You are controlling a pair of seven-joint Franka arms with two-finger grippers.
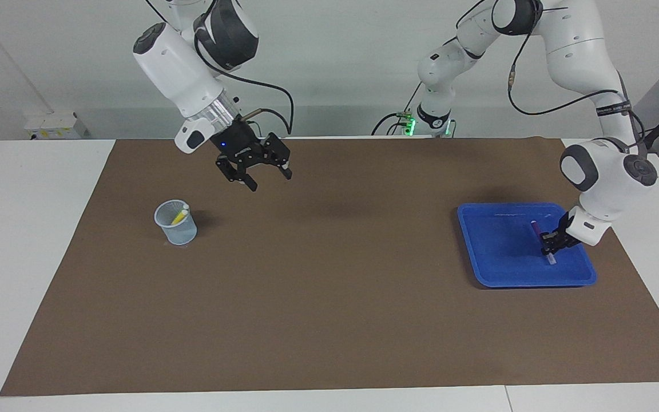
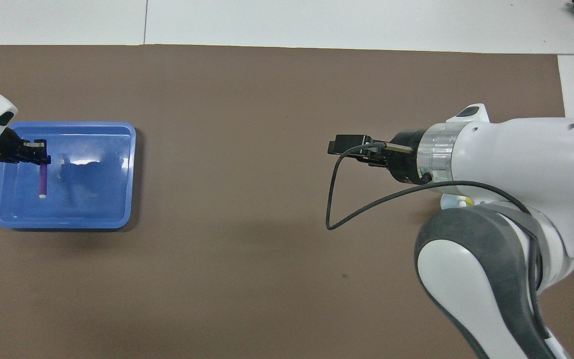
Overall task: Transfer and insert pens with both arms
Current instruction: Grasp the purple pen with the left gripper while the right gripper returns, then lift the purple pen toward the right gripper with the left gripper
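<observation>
A purple pen (image 1: 536,230) (image 2: 42,180) with a pale tip lies slanted in the blue tray (image 1: 495,243) (image 2: 92,199) at the left arm's end of the table. My left gripper (image 1: 550,243) (image 2: 38,152) is down in the tray, shut on this pen around its middle. A yellow pen (image 1: 179,217) stands in the pale blue mesh cup (image 1: 176,224) at the right arm's end. My right gripper (image 1: 269,178) (image 2: 344,146) hangs open and empty above the brown mat, off the cup toward the table's middle. In the overhead view the right arm hides most of the cup (image 2: 450,202).
A brown mat (image 1: 329,297) covers most of the white table. My two white arms with green-lit bases (image 1: 433,123) stand at the robots' edge. A black cable (image 2: 347,199) loops from the right wrist.
</observation>
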